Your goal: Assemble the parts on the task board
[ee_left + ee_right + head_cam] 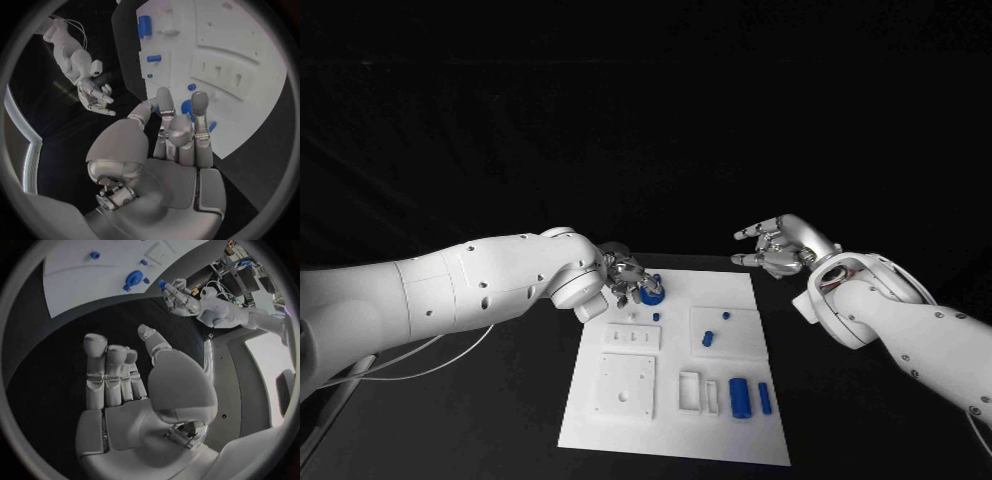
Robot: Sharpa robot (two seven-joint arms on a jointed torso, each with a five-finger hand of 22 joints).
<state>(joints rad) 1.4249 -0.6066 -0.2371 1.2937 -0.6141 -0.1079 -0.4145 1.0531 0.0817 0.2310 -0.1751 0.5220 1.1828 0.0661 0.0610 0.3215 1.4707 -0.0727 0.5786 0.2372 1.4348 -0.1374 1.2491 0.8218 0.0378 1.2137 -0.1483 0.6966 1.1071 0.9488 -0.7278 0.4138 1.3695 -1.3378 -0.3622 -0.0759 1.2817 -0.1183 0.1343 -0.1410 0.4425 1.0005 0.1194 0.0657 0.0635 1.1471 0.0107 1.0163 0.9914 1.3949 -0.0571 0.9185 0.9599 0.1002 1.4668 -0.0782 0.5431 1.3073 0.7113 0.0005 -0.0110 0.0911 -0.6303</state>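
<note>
Left hand: silver, many-fingered, at the far left corner of the white rectangular task board; fingers curled down around a small blue part on the board; firm grip or mere touch cannot be told.
Left hand, wrist view: fingertips over the board's edge, blue showing between and just beyond them.
Right hand: silver, many-fingered, off the board's far right corner above the black table; fingers close together and slightly bent, holding nothing.
Right hand, wrist view: palm bare, fingers bent and close together, dark tabletop beyond them.
Board position: middle of the table, between the two white arms, long side running away from the robot.
Board recesses: raised square plate near the left edge; narrow rectangular slot beside it, white inside; smaller plate with little slits further back.
Blue cylinder: largest of the loose pieces, lying lengthways near the board's near right area, just right of two upright white frames.
Slim blue bar: just beside the cylinder, parallel, nearer the right edge.
Short blue peg: mid-board, right half, apart from the others.
Tiny blue stud: just behind the peg; whether seated in a hole cannot be told.
</note>
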